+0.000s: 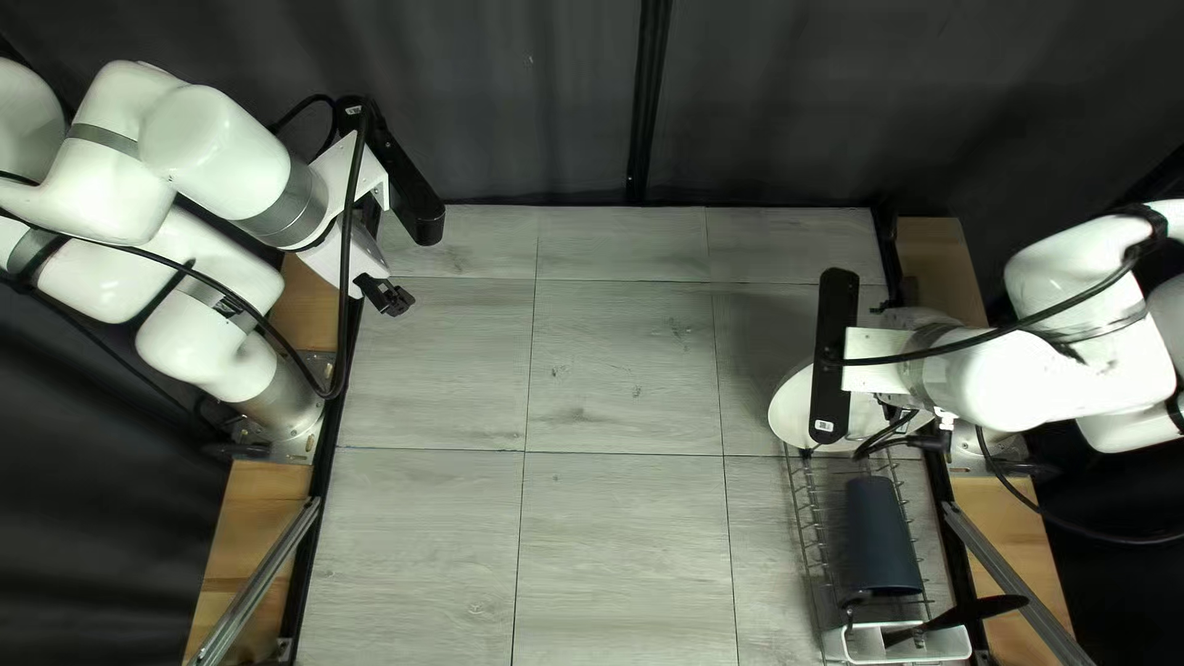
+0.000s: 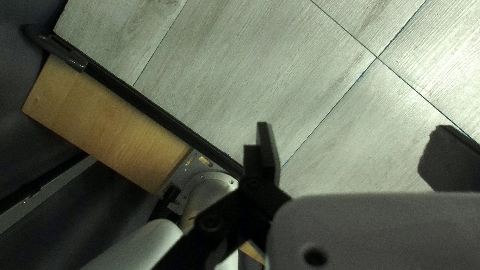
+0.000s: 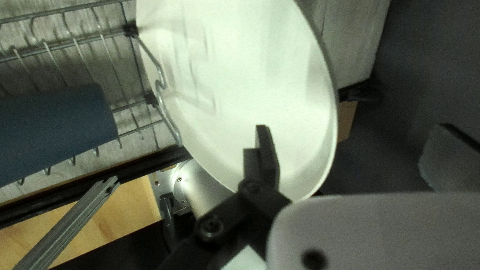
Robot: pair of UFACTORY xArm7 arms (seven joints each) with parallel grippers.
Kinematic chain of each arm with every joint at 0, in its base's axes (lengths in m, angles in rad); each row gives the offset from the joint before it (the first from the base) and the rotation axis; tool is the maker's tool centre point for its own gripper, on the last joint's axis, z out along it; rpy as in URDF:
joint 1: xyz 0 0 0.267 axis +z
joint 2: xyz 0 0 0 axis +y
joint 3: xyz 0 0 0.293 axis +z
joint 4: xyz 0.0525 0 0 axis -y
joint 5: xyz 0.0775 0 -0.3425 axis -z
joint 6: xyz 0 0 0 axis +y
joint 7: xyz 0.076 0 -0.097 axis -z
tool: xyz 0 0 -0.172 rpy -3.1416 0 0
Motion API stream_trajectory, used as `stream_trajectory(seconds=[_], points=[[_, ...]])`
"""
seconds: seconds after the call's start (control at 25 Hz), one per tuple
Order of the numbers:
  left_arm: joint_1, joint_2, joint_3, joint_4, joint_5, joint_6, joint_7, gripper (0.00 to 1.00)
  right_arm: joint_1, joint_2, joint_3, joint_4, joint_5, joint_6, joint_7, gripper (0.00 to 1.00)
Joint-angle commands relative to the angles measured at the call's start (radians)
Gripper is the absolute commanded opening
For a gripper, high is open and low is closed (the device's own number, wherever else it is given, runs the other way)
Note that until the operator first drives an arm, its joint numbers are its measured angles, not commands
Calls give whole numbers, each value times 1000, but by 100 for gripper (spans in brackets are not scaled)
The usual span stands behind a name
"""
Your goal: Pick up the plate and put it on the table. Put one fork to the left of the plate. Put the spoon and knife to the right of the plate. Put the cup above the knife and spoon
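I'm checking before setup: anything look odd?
The dark-blue cup lies on its side in the wire rack rather than upright, and a dark utensil juts past its white holder, perhaps easily knocked. No spill or damage shows.

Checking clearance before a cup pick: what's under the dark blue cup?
Beside the cup, the rack wires show on two sides, with gray table visible through the gaps. Directly underneath, I can't see anything: the cup covers it.

A pale wood-grained tabletop offers passage midway. A grey wire rack and round white plate obstruct its right side.
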Motion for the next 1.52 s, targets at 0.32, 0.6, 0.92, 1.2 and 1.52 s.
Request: stream_trajectory(seconds=[0.32, 0.6, 0.92, 1.2, 1.52], points=[[0, 0, 0, 0, 0, 0, 0, 100, 0, 22, 17, -3, -26, 1, 8, 100], [0, 0, 0, 0, 0, 0, 0, 100, 10, 39, 67, -43, -71, -11, 53, 100], [0, 0, 0, 0, 0, 0, 0, 100, 15, 12, 76, -104, -107, -53, 68, 0], [0, 0, 0, 0, 0, 0, 0, 100, 10, -11, 68, -124, -123, -59, 66, 0], [0, 0, 0, 0, 0, 0, 0, 100, -24, 1, 83, 33, -203, 91, 2, 0]])
